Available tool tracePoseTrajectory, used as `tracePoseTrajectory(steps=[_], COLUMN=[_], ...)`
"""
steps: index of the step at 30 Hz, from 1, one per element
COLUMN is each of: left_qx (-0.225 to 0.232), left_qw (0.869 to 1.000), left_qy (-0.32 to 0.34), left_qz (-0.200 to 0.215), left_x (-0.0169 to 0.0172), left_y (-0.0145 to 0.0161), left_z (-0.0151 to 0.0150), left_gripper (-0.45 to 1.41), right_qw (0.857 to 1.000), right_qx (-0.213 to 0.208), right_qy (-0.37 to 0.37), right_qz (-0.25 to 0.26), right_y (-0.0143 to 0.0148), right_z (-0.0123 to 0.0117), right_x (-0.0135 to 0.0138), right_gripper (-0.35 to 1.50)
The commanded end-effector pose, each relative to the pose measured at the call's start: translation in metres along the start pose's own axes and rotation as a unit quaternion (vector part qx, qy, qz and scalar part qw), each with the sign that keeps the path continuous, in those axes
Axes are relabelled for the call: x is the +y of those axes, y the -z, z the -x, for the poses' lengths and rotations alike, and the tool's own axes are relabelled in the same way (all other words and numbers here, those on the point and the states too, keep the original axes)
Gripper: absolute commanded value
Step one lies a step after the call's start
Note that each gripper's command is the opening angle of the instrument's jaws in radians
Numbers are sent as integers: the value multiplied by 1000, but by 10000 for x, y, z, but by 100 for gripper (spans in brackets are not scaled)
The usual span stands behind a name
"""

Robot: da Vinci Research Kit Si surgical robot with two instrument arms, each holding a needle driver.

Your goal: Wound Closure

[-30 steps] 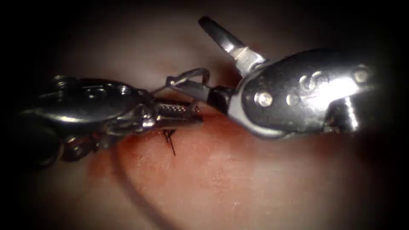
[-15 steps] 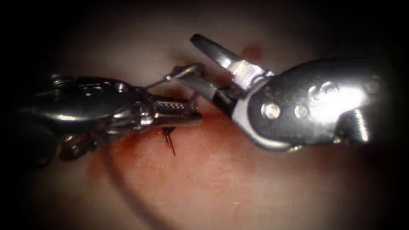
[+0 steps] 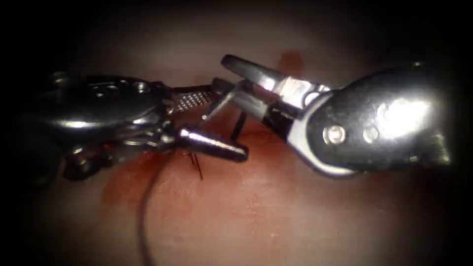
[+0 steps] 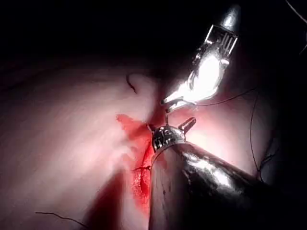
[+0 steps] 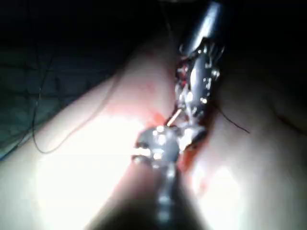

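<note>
My right tool [image 3: 222,74] comes in from the right, its jaws shut on the curved needle [image 3: 217,106] near one end. The needle hangs just above the tissue [image 3: 276,212], not in it, between the two tools. My left tool [image 3: 229,123] stands open with nothing held; its toothed upper jaw and smooth lower jaw spread on either side of the needle. In the left wrist view the left tool [image 4: 169,134] sits over the red cut [image 4: 141,175] facing the right tool [image 4: 206,76]. The right wrist view has the needle [image 5: 173,116] between both tools.
A dark thread [image 3: 143,212] runs from under the left tool toward the near edge. Short cut ends of thread [image 3: 197,167] stick up from a stitch below the left tool. Red fluid [image 3: 133,182] stains the tissue around the cut.
The right tool's jaws have shut on the needle that the left tool held. The left tool's jaws have opened and let it go. The right tool has shifted slightly down.
</note>
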Motion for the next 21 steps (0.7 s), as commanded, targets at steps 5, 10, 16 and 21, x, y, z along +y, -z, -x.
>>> tracePoseTrajectory(steps=[5, 10, 16, 21], left_qx=[-1, -1, -50, -65], left_qw=[999, 996, 993, 990], left_qy=[-47, -83, -105, -121], left_qz=[14, 11, -13, -18], left_x=[10, 11, 0, -19], left_y=[-18, -23, -42, -54], left_z=[5, 14, 51, 83], left_gripper=[123, 119, 103, 99], right_qw=[998, 993, 987, 984], right_qx=[42, 84, 119, 135], right_qy=[-16, -43, -49, -45], right_qz=[-49, -71, -93, -111], right_y=[18, 17, -11, -38], right_z=[40, 60, 70, 66], right_x=[22, 35, 34, 26], right_gripper=[-35, -35, -35, -35])
